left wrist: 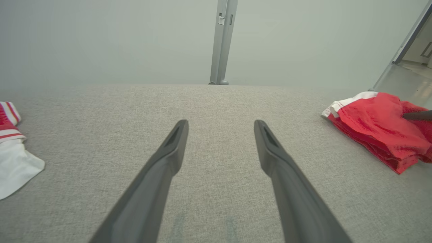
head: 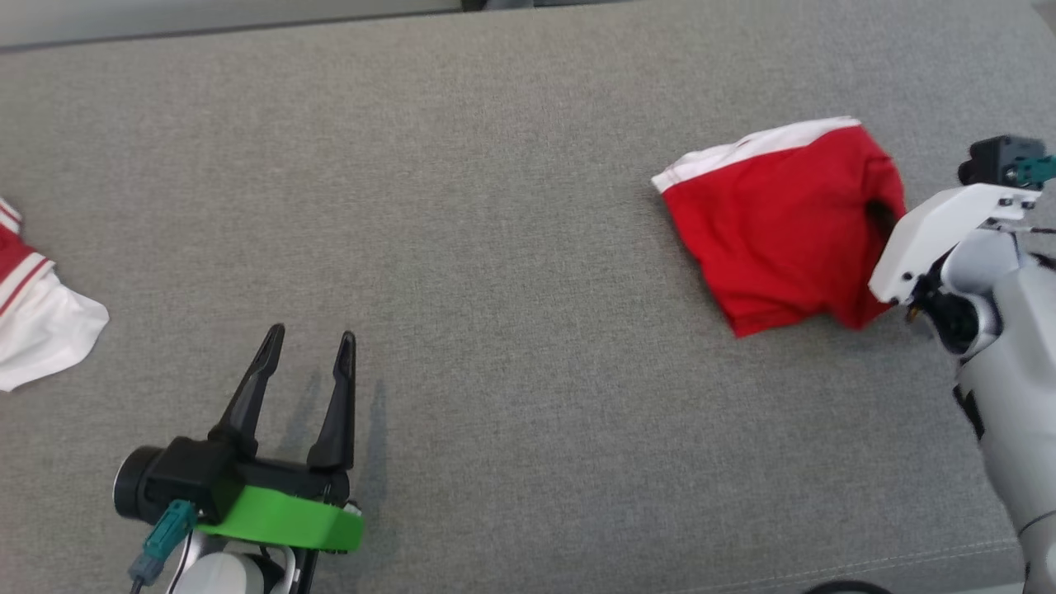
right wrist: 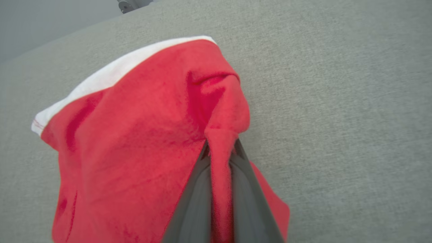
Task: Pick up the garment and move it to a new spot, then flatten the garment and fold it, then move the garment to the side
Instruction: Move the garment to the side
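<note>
The garment point(head: 784, 223) is red with a white band along one edge and lies folded on the grey fabric surface at the right. In the right wrist view my right gripper point(right wrist: 221, 145) is shut on a raised ridge of the garment point(right wrist: 135, 152), the red cloth pinched between its two dark fingers. From the head view the right gripper point(head: 881, 216) reaches into the garment's right side, its white wrist covering a small part of the cloth. My left gripper point(head: 312, 334) rests open at the lower left, far from the garment, with nothing between its fingers point(left wrist: 172, 148). The garment point(left wrist: 374, 128) sits at the right of the left wrist view.
A second piece of clothing point(head: 37, 322), white with red stripes, lies at the surface's left edge point(left wrist: 10, 152). The grey fabric surface point(head: 528, 247) stretches wide between the two arms. Its far edge runs along the top of the head view, with a metal post point(left wrist: 222, 40) beyond.
</note>
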